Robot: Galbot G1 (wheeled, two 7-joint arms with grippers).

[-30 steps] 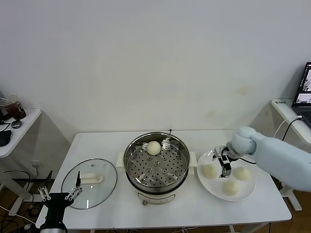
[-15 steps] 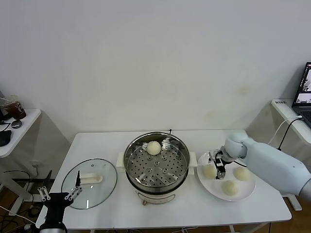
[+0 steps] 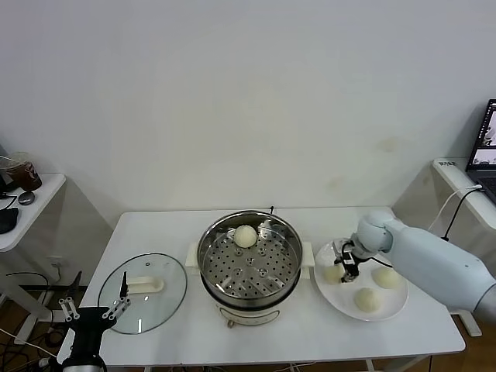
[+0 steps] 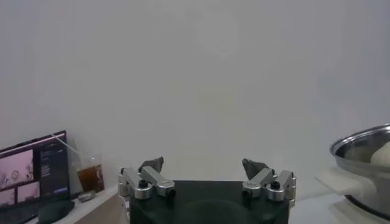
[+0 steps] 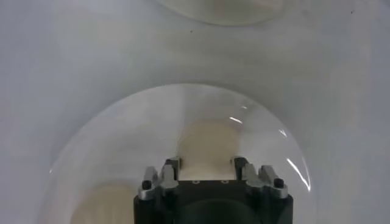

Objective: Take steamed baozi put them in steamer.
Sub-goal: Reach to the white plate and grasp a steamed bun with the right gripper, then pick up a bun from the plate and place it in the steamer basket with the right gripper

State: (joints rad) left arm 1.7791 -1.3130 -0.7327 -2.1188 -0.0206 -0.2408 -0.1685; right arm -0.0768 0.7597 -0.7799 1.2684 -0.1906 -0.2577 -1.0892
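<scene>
While the right gripper pinches a smooth cream-white dough bun on the round white plate at the frame's right, nothing is lifted yet. One bun already sits on the perforated tray of the shiny stainless-steel steamer at centre; by the look of it three remain, two more lying loose on the glossy plate. The left gripper, jaws spread, idles at lower left beside the flat glass lid.

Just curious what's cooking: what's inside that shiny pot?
The steamer holds one baozi on its perforated tray, toward the back. The rest of the tray looks bare. Whatever lies below the tray is hidden.
</scene>
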